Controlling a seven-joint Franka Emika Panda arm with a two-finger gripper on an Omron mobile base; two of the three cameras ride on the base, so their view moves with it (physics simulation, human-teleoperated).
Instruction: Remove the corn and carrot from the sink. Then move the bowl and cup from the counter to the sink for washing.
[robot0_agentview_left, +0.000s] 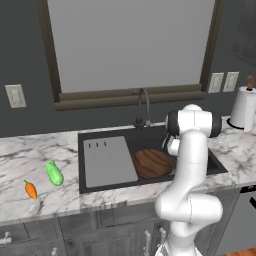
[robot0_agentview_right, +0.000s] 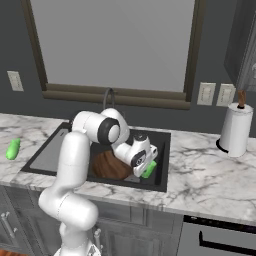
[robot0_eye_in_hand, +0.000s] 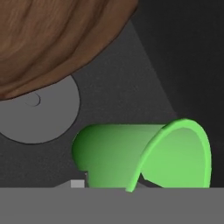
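Left base view: corn (robot0_agentview_left: 54, 173) + carrot (robot0_agentview_left: 31, 190) lying on counter (robot0_agentview_left: 30, 155), out of sink (robot0_agentview_left: 150, 135) | bowl (robot0_agentview_left: 152, 163) sitting in basin | pincer (robot0_agentview_right: 145, 165) narrowed, gripping cup (robot0_agentview_right: 148, 170) tilted over basin by bowl | left: letting cup go.

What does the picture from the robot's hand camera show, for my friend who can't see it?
A bright green cup lies sideways at the gripper, open mouth facing right, over the black sink floor. The brown wooden bowl sits above it, partly covering the round grey drain.
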